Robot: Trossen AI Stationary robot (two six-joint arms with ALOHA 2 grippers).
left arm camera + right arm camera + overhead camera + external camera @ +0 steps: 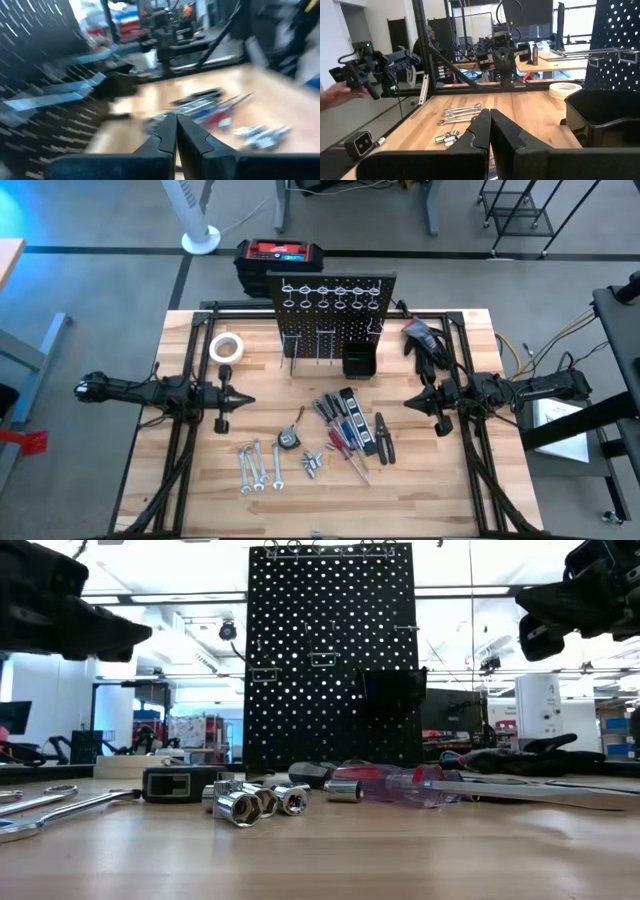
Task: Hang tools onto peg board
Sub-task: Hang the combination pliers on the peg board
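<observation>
The black peg board [330, 310] stands upright at the table's far middle, with silver ring holders along its top and a small black bin [359, 360] at its foot. The tools lie flat on the wood in front of it: silver wrenches [258, 465], a tape measure [289, 438], metal sockets [250, 802], screwdrivers [340, 430] and black pliers [382, 438]. My left gripper [245, 400] hovers shut at the table's left, pointing level toward the middle. My right gripper [410, 402] hovers shut at the right, facing it. Both are above the table and hold nothing.
A white tape roll [227, 347] lies left of the peg board and black gloves [425, 338] lie to its right. A black-and-red case [280, 258] sits behind the board, off the table. Bare wood runs along the near edge [330, 515]. A person's hand [335, 95] shows beyond the table.
</observation>
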